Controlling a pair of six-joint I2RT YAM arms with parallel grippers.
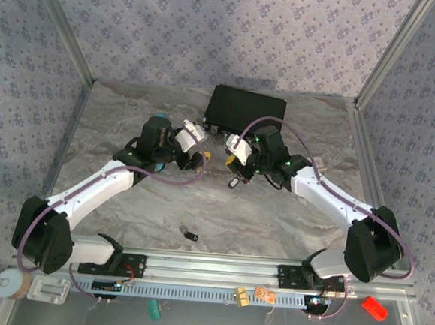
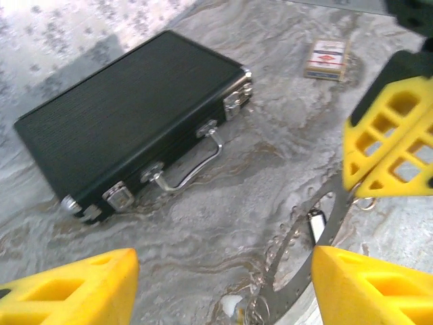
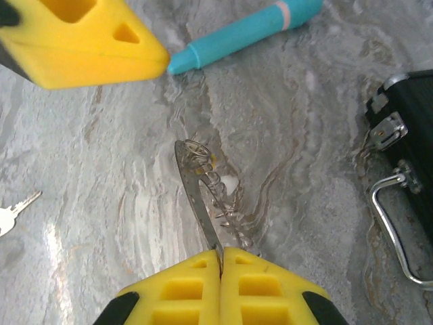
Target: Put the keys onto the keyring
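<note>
The right gripper [image 3: 221,252] has its yellow fingers pressed together on the thin rim of the keyring [image 3: 203,193]. It holds the ring on edge just in front of the black case [image 3: 406,128], on the side with the case's latches and wire handle. I cannot tell whether the ring's lower edge touches the marble tabletop [image 3: 101,169] or hangs above it.

The left gripper [image 2: 223,265] faces the case from the near side. Its fingers stand wide apart with nothing gripped between them, and in its wrist view the ring's arc runs close beside its right finger [image 2: 372,284].

Judging progress, the task looks barely begun. No key can be made out threaded on the ring. A silvery key [image 3: 13,215] lies loose on the marble, farther from the case than the ring is. A black-headed key [image 1: 190,236] lies alone well apart from the case, toward the arm bases. A small pale piece sits against the ring in the left wrist view, but it is too blurred to tell whether it is a key or part of the ring. A teal pen [image 3: 243,34] lies off to the case's left and plays no part.

What is done, then, is the ring being secured and presented. The keys have yet to be picked up, one at a time, and worked onto the ring, probably by the free left gripper.
</note>
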